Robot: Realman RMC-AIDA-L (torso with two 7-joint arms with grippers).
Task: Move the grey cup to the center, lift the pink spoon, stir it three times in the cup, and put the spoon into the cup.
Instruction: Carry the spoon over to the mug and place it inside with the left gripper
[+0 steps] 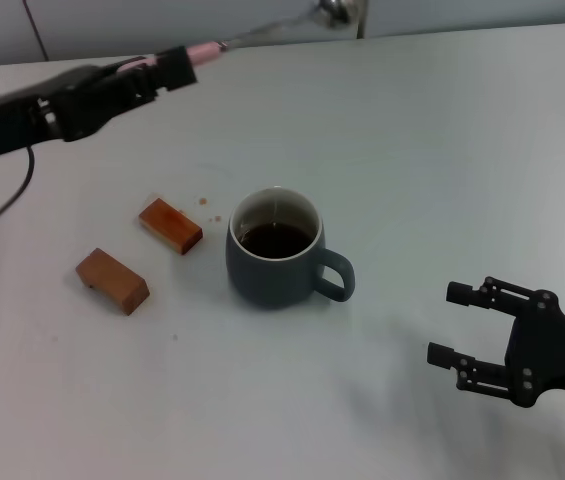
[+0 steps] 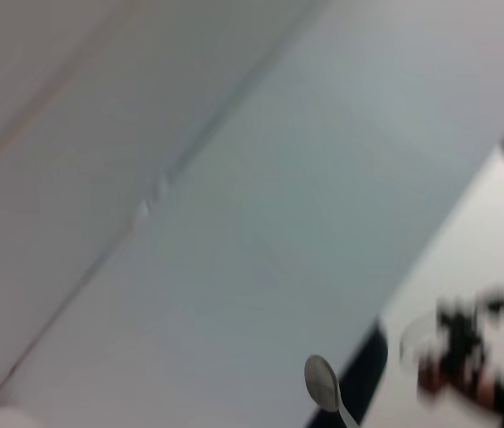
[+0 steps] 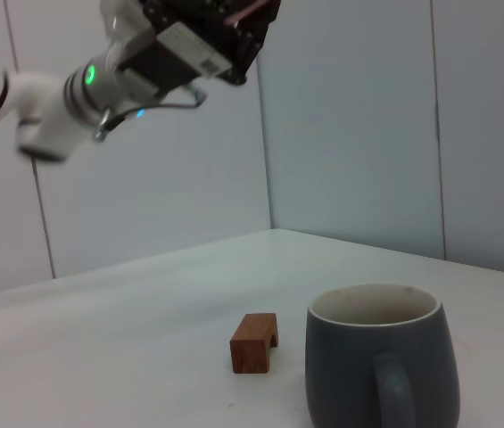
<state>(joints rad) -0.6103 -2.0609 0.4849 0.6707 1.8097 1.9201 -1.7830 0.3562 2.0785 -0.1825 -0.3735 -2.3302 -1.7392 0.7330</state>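
My left claw [image 1: 177,68] grips the pink spoon [image 1: 262,32] raised beyond the grey cup [image 1: 280,250]; my right claw [image 1: 457,322] rests released nearby.

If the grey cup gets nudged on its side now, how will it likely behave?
The grey cup looks stout and wide-based, so it would probably slide on the smooth table rather than tip. It holds dark liquid sitting well below the rim, so a gentle push likely won't spill, though a jolt might slosh. The loop handle could make it turn if pushed off-centre.

Even, soft overhead light; faint shadows on the table [image 1: 412,150] — left wrist view heavily blurred.
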